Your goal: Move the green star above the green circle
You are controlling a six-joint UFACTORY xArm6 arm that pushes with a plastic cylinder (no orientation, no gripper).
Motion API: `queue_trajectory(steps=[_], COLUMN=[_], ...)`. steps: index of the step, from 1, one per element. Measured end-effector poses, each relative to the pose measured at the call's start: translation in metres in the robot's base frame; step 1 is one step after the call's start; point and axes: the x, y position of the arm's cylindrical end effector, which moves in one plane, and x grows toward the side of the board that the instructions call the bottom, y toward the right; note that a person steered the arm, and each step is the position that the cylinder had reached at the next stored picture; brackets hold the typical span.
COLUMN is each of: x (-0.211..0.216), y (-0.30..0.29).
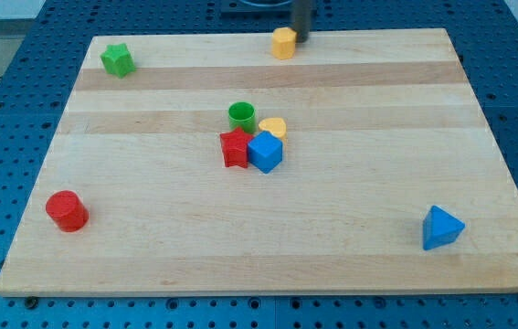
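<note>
The green star (117, 59) lies near the board's top left corner. The green circle (241, 115) stands near the board's middle, far to the right of and below the star. My tip (301, 39) is at the board's top edge, right beside a yellow hexagon block (282, 43), far to the right of the green star. It looks to touch the yellow block's right side.
A red star (236, 147), a blue cube (265, 152) and a yellow heart (273, 127) crowd just below and right of the green circle. A red cylinder (67, 210) stands at lower left, and a blue pyramid (441, 228) at lower right. The wooden board (377, 183) lies on a blue pegboard.
</note>
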Motion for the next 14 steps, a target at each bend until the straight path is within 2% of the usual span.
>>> queue_trajectory(steps=[1, 2, 4, 5, 6, 7, 9, 10, 11, 12, 13, 14], x=[0.013, 0.005, 0.005, 0.059, 0.091, 0.086, 0.108, 0.095, 0.084, 0.077, 0.130, 0.129], y=[-0.024, -0.036, -0.259, -0.281, -0.211, -0.234, -0.140, -0.181, -0.173, -0.128, -0.114, -0.097])
